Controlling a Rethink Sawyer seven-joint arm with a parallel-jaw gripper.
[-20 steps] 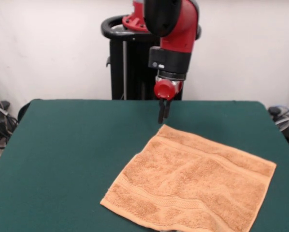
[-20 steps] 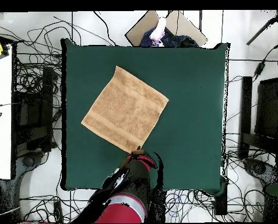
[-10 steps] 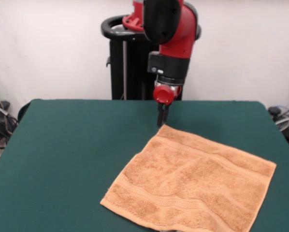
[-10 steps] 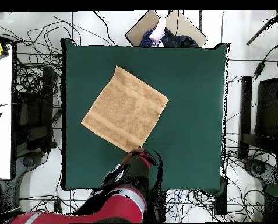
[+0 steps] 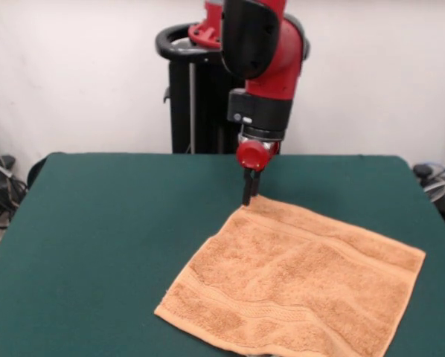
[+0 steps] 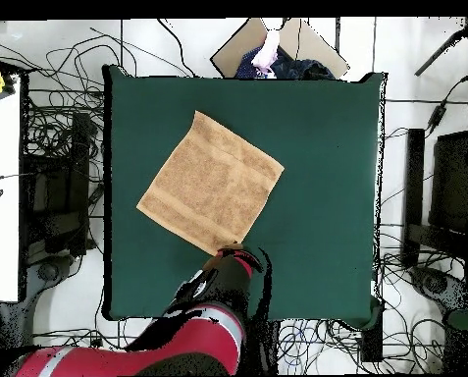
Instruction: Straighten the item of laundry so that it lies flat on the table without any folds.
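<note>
The square orange-tan terry towel (image 5: pixel 297 294) lies spread right of centre on the green felt table (image 5: pixel 111 238), its front edge cut off. At its 11 o'clock corner, the pincer (image 5: pixel 247 195) is open; contact unclear.

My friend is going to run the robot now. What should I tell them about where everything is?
Gripper: down at the towel's corner nearest the robot; it is open, and whether it touches the cloth cannot be told.
Towel: spread open on the green table, turned like a diamond in the overhead view, both border bands showing.
Done: the towel looks unfolded, with no corner doubled over.
Left: a few soft ripples in the middle and a slight lift at the gripper's corner. Probably just smooth that corner down and move the arm away.
An open box with clothes in it shows at the table's far edge in the overhead view.
</note>
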